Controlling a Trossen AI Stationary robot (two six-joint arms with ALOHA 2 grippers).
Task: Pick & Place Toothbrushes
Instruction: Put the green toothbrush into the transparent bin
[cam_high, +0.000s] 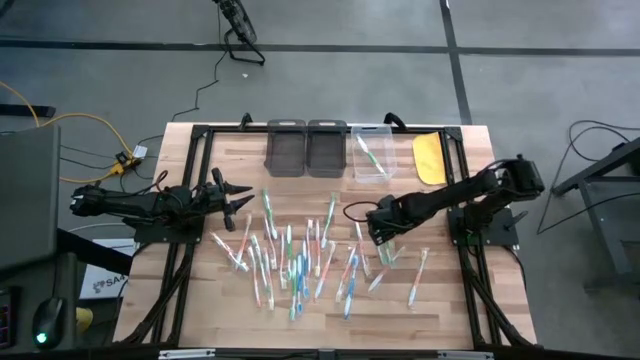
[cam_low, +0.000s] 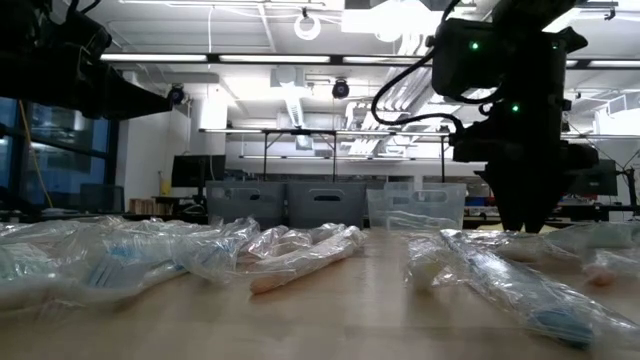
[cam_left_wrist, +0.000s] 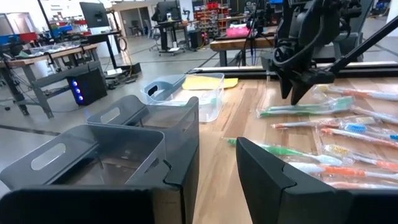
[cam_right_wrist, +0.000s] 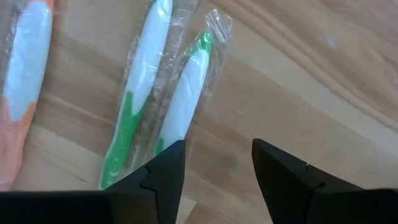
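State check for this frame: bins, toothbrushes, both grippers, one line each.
Two dark bins: upright, appear empty.
Clear bin: upright, one toothbrush inside.
Toothbrushes: wrapped, scattered flat on the table.
Yellow flat object: lying beside the clear bin.
Left gripper: open, empty, at the table's left.
Right gripper: open, empty, low over green-and-white toothbrushes.

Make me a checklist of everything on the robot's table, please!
Surface: wooden table, black frame rails along its sides.
Job's things: wrapped toothbrushes scattered mid-table; one inside the clear bin.
Clutter: two grey bins at the far edge; yellow flat object beside the clear bin.
Grippers: left gripper open, off to the side; right gripper open, low over green-and-white toothbrushes.
Cables: yellow and black cables on the floor.
Surroundings: desks and monitors behind.
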